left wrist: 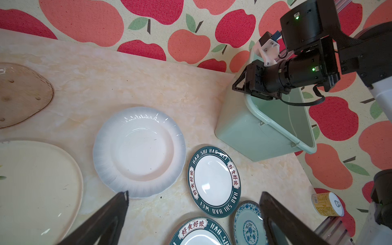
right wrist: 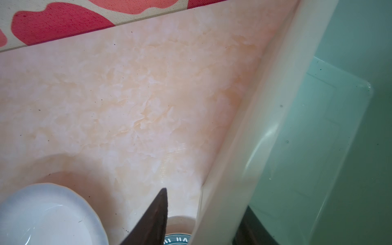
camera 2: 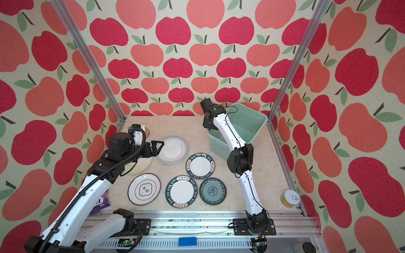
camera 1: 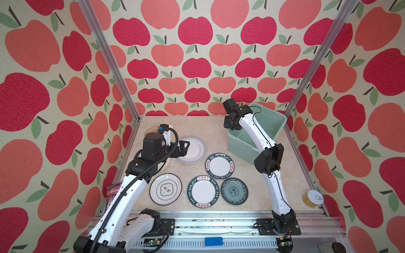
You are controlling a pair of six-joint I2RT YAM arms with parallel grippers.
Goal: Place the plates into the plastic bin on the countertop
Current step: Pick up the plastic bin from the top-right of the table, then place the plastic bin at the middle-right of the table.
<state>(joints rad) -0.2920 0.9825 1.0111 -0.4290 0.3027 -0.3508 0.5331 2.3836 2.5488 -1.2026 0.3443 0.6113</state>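
Several plates lie on the countertop (camera 1: pixel 197 127): a plain white plate (camera 1: pixel 192 150) (left wrist: pixel 139 151), two green-lettered ones (camera 1: pixel 219 165) (camera 1: pixel 203 191), a teal patterned one (camera 1: pixel 234 191) and a black-rimmed emblem plate (camera 1: pixel 166 189). An amber plate (left wrist: pixel 21 93) and a cream plate (left wrist: pixel 38 186) sit at the left, partly under my left arm. My left gripper (camera 1: pixel 185 147) (left wrist: pixel 194 193) hovers open at the white plate's left edge, holding nothing. The plastic bin (camera 1: pixel 269 122) (left wrist: pixel 244 135) stands at the back right, nothing visible inside. My right gripper (camera 1: pixel 230 126) (right wrist: pixel 206 201) is open and straddles its near-left rim (right wrist: pixel 254 127), the outer finger apart from the wall.
A yellow can (camera 1: pixel 312 198) stands at the front right corner. A snack bag (camera 1: pixel 112 192) lies at the left edge beside my left arm. Aluminium rails (camera 1: pixel 219 219) run along the front and up the corners. Apple-print walls close in three sides.
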